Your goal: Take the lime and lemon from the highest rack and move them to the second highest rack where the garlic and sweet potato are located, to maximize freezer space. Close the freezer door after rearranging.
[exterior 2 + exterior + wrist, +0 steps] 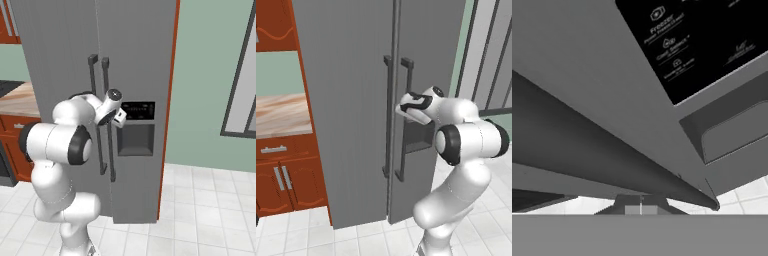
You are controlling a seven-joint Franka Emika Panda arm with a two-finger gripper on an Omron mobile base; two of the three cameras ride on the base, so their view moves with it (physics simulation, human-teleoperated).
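Freezer door (351,125), the tall brushed-grey panel with a long dark vertical bar handle (387,115), stands slightly ajar beside its twin door (428,60), so the racks inside, the lime and the lemon are all hidden behind it and nothing of the rearranging can be judged done. The freezer door carries a black control panel (138,110) over a dark dispenser recess (135,140), and its own dark bar handle (404,120) runs just beside the twin's. The white arm's gripper (404,107) is raised to handle height and sits right at these two bars, which reads as a push to close the nearly shut freezer door, the last step of the job. In the hand view a dark bar (612,160) runs slantwise close across the frame, with the control panel (707,40) beyond. Whether the gripper is wide, narrow or already closed round a bar I cannot tell. Reddish-brown wooden cabinets (286,175) and a marbled worktop (281,112) lie well off to the left.
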